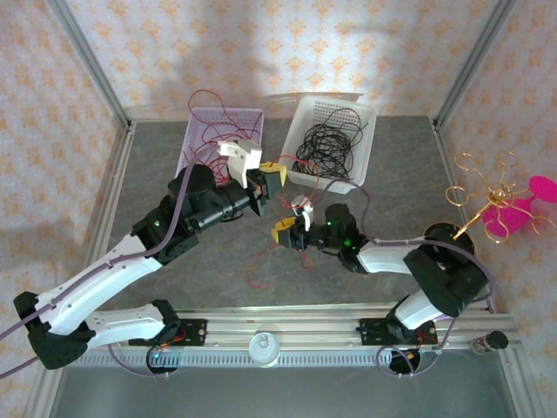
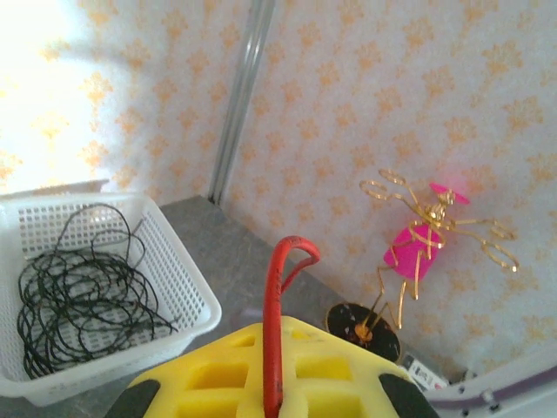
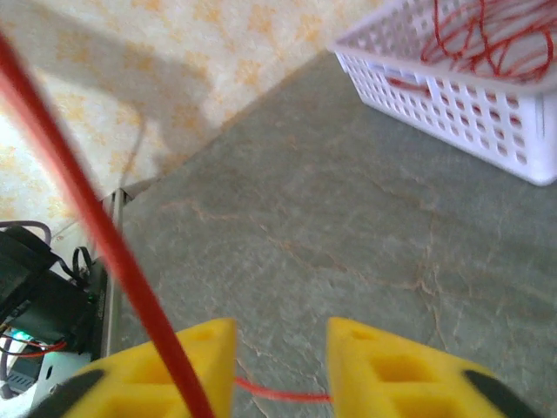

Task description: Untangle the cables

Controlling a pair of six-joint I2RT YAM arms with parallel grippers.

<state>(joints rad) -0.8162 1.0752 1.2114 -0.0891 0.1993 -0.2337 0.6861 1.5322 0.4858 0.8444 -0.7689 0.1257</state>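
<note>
At the back left of the counter (image 1: 392, 218) sits a lilac basket (image 1: 226, 111) with red wires (image 1: 213, 131) looped inside and arching over its rim. Just to its right, the left tool (image 1: 271, 174) is clamped tight on a red strand (image 2: 277, 287). In the left wrist view the strand stands up from between the yellow pads in a small bent loop. More red wire lies slack on the counter in front of both tools.

The right tool (image 1: 291, 222) has its jaws narrowly apart, with a red wire running across the gap. The strand crosses in front of one pad, and it cannot be told whether it is pinched anywhere. Further right, a white basket (image 1: 339, 103) holds a coil of black wires (image 1: 326, 144). A gold wire ornament (image 1: 492, 196) stands at the counter's right edge.

The wires look very light, soft and springy. They seem thin enough to slip from flat pads and apt to snag on each other's loops. The best hold is probably on a straight run near a free end, clear of the curls, drawn out with slow, gentle pulls.
</note>
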